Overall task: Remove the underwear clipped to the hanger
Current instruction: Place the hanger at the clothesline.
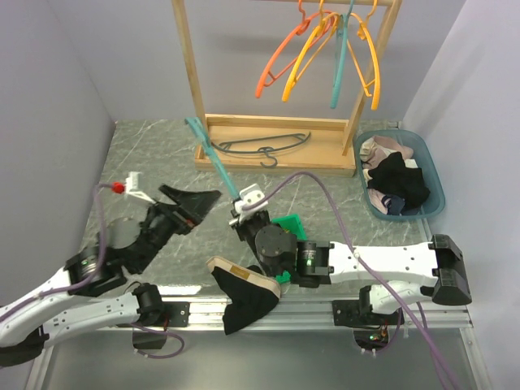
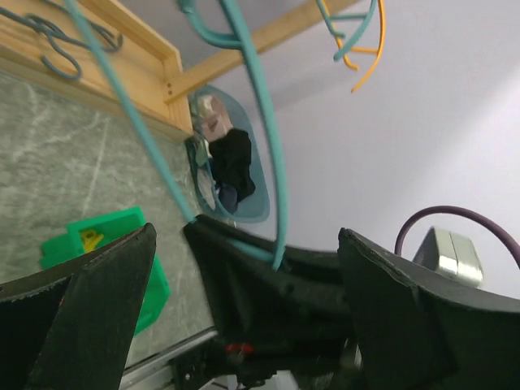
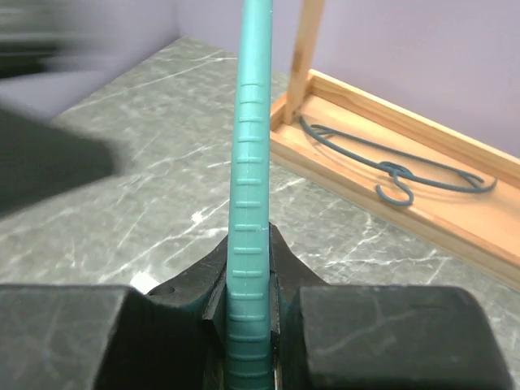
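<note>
My right gripper point(image 1: 241, 205) is shut on the lower end of a teal hanger point(image 1: 213, 159), which slants up and back over the table; the ribbed bar point(image 3: 249, 203) runs straight up from between its fingers point(image 3: 248, 325). Just to its left my left gripper point(image 1: 195, 203) stands open and holds nothing; its view looks between its two black fingers point(image 2: 248, 244) at the right gripper and the hanger point(image 2: 272, 162). A black piece of underwear point(image 1: 248, 305) with a tan waistband lies draped over the front rail below the right wrist. More underwear point(image 1: 398, 180) is piled in the basket.
A blue basket point(image 1: 435, 175) stands at the right wall. The wooden rack point(image 1: 280, 142) at the back carries orange, yellow and teal hangers point(image 1: 325, 49), and a grey hanger point(image 1: 268, 146) lies on its base. A green box point(image 1: 288, 227) sits by the right wrist.
</note>
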Tool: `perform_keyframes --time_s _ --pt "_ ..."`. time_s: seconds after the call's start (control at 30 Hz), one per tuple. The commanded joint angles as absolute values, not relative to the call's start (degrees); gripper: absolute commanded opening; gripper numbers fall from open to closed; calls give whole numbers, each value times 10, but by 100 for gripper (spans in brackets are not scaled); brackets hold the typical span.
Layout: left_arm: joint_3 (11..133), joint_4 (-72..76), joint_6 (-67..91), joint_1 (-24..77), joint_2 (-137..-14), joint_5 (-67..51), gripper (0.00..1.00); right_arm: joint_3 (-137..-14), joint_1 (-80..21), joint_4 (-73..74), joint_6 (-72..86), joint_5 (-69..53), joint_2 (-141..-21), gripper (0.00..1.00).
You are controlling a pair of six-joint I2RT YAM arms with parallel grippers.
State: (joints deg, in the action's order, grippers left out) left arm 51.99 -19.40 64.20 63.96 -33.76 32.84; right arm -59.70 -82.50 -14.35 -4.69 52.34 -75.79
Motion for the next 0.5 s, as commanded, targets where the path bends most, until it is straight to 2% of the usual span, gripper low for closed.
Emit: perform_keyframes --time_s 0.0,0.17,0.27,0.37,0.4,0.47 --pt "531 -257 621 640 -286 396 99 -659 -797 -127 -1 524 -755 0" --pt "529 -304 600 640 -233 417 99 -774 -726 -60 46 480 -802 0" --pt "525 -324 603 641 -224 408 99 -905 -685 4 61 445 -861 0" --pt "513 -324 605 640 -219 388 99 -1117 -651 134 74 445 -971 0" --pt "511 -323 608 640 -217 383 100 -1240 -644 165 75 452 -1036 0" --pt "499 -309 607 641 -213 367 99 -1362 -628 249 75 451 -1103 0"
